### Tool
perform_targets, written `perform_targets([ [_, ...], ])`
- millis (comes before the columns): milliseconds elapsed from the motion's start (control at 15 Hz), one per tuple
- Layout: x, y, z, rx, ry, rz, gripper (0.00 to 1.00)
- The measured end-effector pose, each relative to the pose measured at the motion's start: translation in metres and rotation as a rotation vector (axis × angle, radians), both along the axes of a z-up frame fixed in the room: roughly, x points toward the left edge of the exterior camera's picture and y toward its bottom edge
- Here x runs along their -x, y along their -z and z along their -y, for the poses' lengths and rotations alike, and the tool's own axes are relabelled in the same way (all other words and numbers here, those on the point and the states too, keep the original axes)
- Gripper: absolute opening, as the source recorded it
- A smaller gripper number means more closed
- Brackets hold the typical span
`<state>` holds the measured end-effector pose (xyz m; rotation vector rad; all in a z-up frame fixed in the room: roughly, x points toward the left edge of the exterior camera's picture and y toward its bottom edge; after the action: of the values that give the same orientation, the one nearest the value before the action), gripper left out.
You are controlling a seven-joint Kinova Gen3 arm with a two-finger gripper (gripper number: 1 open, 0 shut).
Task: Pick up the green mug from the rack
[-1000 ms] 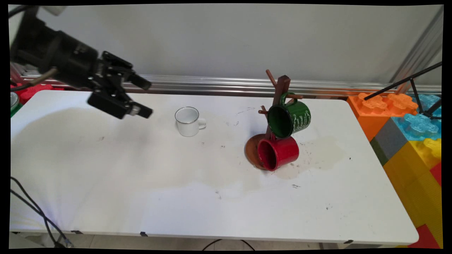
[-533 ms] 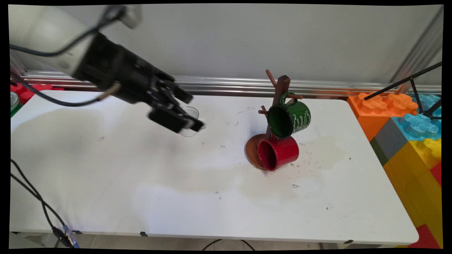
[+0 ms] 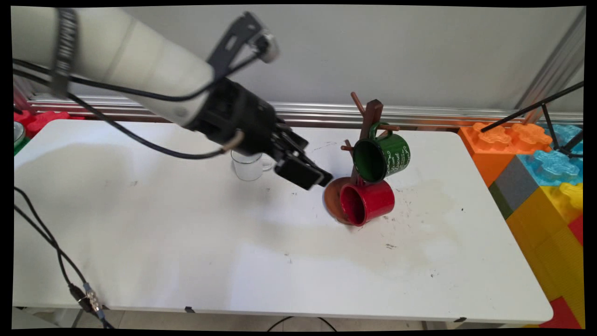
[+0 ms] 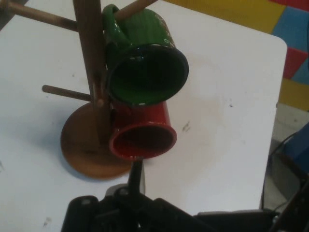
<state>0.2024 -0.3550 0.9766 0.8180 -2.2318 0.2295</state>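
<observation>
Main view: my gripper (image 3: 310,175) hangs above the white table (image 3: 186,242), between the white mug (image 3: 248,167) and the wooden mug tree (image 3: 366,135), close to the tree's round base. I cannot tell whether it is open or closed, and I see nothing held in it. My arm crosses over the white mug and hides its upper part; the mug stands upright on the table just behind my wrist. Right ahead of me the red mug (image 3: 367,201) hangs low on the tree, its mouth turned my way, its body over the base. The green mug (image 3: 382,156) hangs by its handle from a higher peg, directly above the red one and nearly touching it. In the hand view both mug mouths face me, green (image 4: 147,72) over red (image 4: 142,133), the tree's post (image 4: 91,67) to their left. Bright toy blocks (image 3: 536,172) are stacked at the table's right end, well apart. Black cables (image 3: 51,247) dangle at the left.
</observation>
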Motion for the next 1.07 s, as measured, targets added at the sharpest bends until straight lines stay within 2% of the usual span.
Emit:
perform_targets([
  [467, 0.047, 0.034, 0.025, -0.007, -0.014, -0.015, 1.0],
  [1067, 0.075, 0.068, 0.039, 0.01, 0.005, -0.053, 1.0],
])
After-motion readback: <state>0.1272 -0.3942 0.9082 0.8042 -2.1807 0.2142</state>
